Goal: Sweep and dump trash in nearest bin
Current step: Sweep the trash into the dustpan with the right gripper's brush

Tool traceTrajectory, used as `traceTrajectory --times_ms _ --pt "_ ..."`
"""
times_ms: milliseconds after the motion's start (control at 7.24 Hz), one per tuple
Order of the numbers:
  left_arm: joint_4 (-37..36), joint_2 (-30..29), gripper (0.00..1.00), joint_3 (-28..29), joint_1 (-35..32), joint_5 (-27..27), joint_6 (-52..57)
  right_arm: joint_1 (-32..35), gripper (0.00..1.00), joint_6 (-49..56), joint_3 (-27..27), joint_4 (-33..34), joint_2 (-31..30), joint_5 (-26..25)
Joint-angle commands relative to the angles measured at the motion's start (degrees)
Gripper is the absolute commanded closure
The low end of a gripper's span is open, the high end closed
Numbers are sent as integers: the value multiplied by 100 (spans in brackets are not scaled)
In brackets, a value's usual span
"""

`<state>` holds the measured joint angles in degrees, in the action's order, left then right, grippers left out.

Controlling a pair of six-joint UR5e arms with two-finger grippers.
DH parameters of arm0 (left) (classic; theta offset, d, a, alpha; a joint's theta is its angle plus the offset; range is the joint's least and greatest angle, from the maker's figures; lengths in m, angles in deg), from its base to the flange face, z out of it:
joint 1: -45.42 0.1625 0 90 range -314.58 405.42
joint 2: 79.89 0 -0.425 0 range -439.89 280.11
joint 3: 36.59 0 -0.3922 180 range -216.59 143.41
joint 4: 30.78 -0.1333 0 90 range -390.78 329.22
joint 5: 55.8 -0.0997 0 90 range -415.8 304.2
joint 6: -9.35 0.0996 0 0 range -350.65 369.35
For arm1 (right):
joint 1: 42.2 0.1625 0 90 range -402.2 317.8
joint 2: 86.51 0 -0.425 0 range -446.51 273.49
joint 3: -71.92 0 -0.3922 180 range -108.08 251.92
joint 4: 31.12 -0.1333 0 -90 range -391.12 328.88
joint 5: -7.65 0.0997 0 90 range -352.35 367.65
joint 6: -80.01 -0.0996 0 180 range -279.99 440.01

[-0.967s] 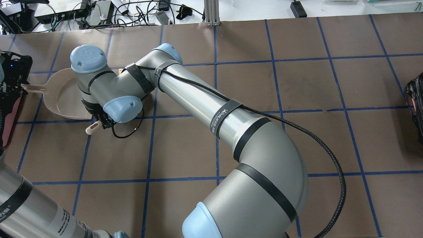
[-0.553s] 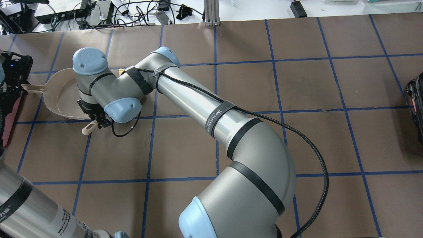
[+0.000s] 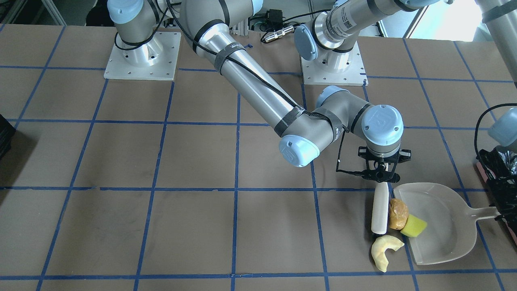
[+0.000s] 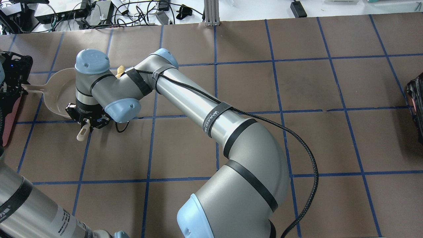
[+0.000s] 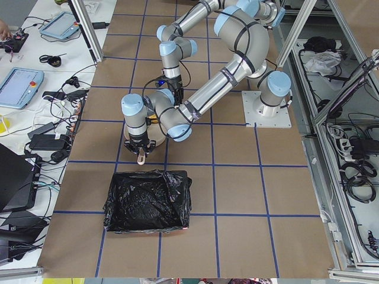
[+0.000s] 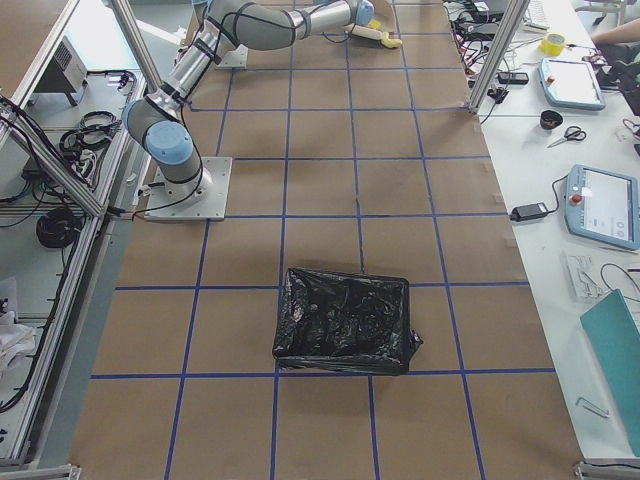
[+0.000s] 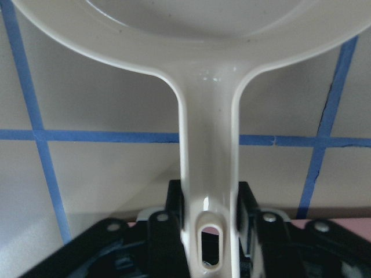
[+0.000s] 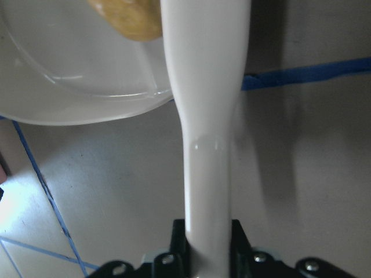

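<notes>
My right gripper is shut on a white sweeper stick, which lies against the open edge of the beige dustpan. The golden-brown chunk touches the stick at the pan's lip. The yellow wedge lies just inside the lip. The cream crescent lies on the table just outside it. My left gripper is shut on the dustpan handle. The black-lined, pink-sided bin stands right beside that handle.
A second black-bagged bin stands at the table's far right end. Two base plates sit at the robot's side. My right forearm stretches across the left middle of the table. Cables lie beyond the far edge.
My right wrist has moved left toward the dustpan and turned, swinging the stick's handle end leftward. The crescent's tip now shows beyond the arm. The left gripper and dustpan have not moved.
</notes>
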<state>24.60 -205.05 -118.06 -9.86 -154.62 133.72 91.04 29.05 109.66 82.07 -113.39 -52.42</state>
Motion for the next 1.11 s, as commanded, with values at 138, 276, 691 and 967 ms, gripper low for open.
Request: traceTrajectory --times_ms 138,276,691,967 --pt "0 0 100 -18 0 3 0 9 100 2190 -21 -8 69 206" --pt "0 0 100 -18 0 3 0 26 100 2169 5 -25 8 223" --pt "0 0 100 -18 0 3 0 -70 100 262 190 -69 -387 -221" --pt "-61 -9 100 -1 0 3 0 -289 100 -1523 138 -60 -397 -591"
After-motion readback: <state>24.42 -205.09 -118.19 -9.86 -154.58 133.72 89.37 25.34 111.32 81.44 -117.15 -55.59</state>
